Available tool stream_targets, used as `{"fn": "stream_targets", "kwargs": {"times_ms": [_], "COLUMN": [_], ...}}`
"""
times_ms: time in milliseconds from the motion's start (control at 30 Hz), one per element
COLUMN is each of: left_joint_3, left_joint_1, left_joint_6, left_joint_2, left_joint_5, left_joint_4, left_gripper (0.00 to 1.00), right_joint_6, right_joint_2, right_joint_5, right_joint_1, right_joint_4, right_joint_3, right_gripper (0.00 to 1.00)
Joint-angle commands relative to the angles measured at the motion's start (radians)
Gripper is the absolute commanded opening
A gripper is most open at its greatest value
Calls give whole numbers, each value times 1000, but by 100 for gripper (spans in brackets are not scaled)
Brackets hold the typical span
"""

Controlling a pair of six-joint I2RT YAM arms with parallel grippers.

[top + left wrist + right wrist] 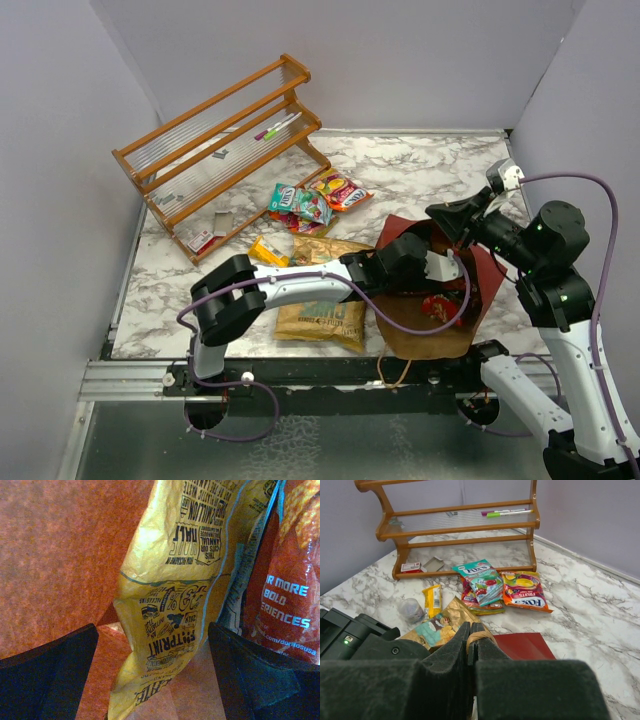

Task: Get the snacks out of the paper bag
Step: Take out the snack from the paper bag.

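Note:
The paper bag [487, 285], dark red outside and brown inside, lies open near the front right of the table. My left gripper [428, 262] reaches into its mouth. In the left wrist view the left gripper [152, 677] stands open, and a yellow chip packet [170, 600] hangs between the fingers [50, 675] without being clamped. A red Doritos bag [290, 605] sits to its right. My right gripper [471, 630] is shut on the bag's twisted paper handle [481, 636], holding the bag's far edge [525, 646] up. Other snacks [300, 205] lie on the table outside the bag.
A tan-and-teal chip bag [320, 320] lies under the left arm near the front edge. Fox's candy packets [482, 582] and a small yellow packet [432, 600] lie mid-table beside a clear cup [411, 610]. A slatted wooden rack [220, 150] holding markers [507, 513] stands at the back left.

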Motion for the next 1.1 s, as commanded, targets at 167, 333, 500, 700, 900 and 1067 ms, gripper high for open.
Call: {"fn": "stream_targets", "kwargs": {"times_ms": [167, 333, 500, 700, 900, 1067], "left_joint_3": [9, 0, -8, -59, -98, -123], "left_joint_1": [0, 0, -10, -25, -35, -42], "left_joint_6": [-11, -23, -19, -41, -76, -91], "left_joint_2": [17, -5, -51, -125, -261, -352], "left_joint_5": [-8, -19, -11, -18, 24, 83], "left_joint_4": [-30, 1, 7, 37, 55, 77], "left_gripper": [61, 34, 9, 0, 0, 0], "right_joint_6": [-24, -12, 2, 24, 26, 32], "right_joint_2": [-11, -21, -37, -50, -63, -81], "right_joint_5": [28, 46, 79, 131, 194, 247], "right_joint_1": [0, 0, 0, 0, 0, 1], "right_joint_4": [44, 53, 65, 88, 81, 79], "right_joint_3": [59, 58, 45, 21, 9, -15], "right_gripper": [2, 2, 2, 2, 2, 2]}}
